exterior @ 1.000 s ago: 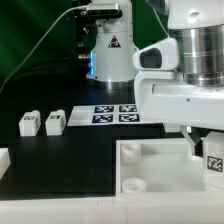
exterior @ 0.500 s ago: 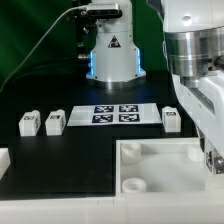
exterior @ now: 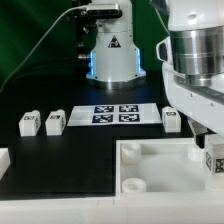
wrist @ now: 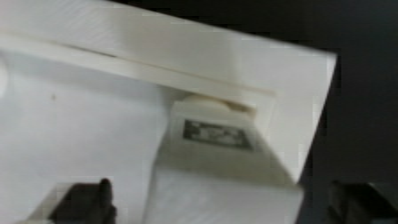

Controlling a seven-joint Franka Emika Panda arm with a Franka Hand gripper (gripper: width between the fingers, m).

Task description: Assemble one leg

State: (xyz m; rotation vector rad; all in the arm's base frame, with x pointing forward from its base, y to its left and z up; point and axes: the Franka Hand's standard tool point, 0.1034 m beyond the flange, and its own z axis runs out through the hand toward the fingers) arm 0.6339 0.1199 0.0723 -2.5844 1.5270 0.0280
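Note:
A leg (exterior: 214, 161), a small white block with a square tag, stands in the near right corner of the large white tray-like part (exterior: 150, 160). My gripper (exterior: 208, 148) hangs right over it. In the wrist view the same leg (wrist: 222, 135) lies between my dark fingertips (wrist: 89, 200), with a gap on each side. The gripper (wrist: 217, 208) is open and holds nothing. Three more legs stand on the black table: two at the exterior view's left (exterior: 29, 122) (exterior: 55, 121) and one at its right (exterior: 171, 120).
The marker board (exterior: 115, 114) lies flat between the loose legs. The robot base (exterior: 112, 50) stands behind it. A white piece (exterior: 4, 158) shows at the exterior view's left edge.
The arm's upper part has swung to the exterior view's right and uncovered the third loose leg. The gripper stays over the leg in the tray corner, which has turned in place.

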